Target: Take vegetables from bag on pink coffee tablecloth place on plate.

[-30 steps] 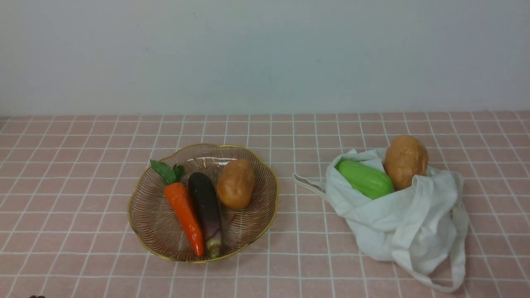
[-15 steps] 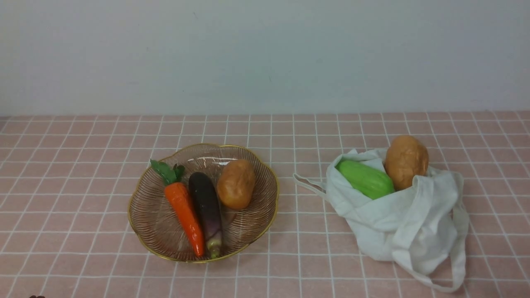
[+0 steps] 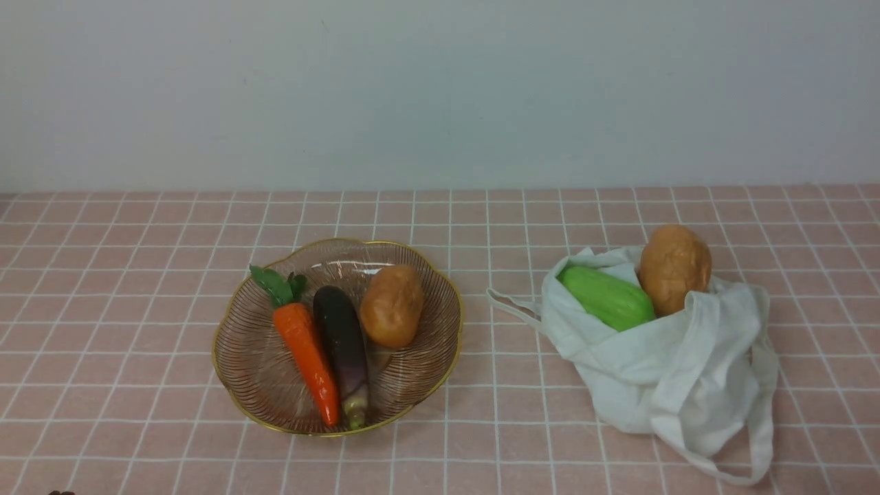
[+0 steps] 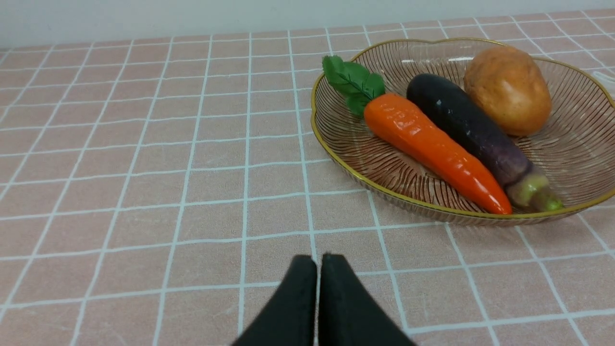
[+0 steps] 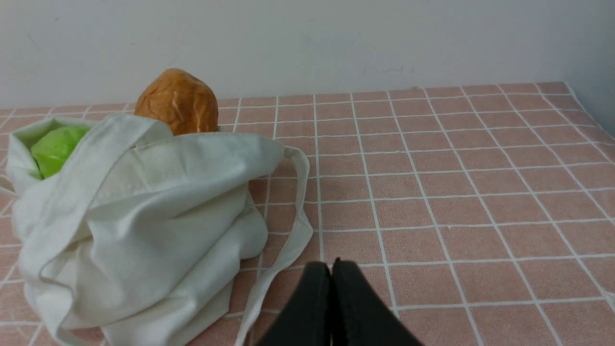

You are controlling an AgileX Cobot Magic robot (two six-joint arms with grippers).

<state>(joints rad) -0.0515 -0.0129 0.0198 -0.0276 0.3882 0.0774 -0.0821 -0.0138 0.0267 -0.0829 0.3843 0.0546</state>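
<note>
The ribbed glass plate (image 3: 254, 357) sits left of centre on the pink tablecloth (image 3: 509, 227). On it lie an orange carrot (image 3: 307, 353), a dark eggplant (image 3: 342, 347) and a brown potato (image 3: 392, 305). The white bag (image 3: 677, 364) lies at the right with a green gourd (image 3: 606, 298) and another potato (image 3: 674, 267) at its mouth. My left gripper (image 4: 319, 262) is shut and empty, near the plate (image 4: 336, 158). My right gripper (image 5: 331, 265) is shut and empty, beside the bag (image 5: 144, 230). Neither gripper shows in the front view.
A pale wall (image 3: 440, 89) runs along the far edge of the tablecloth. A bag handle (image 3: 756, 440) loops toward the near right. The cloth's right edge (image 5: 591, 115) shows in the right wrist view.
</note>
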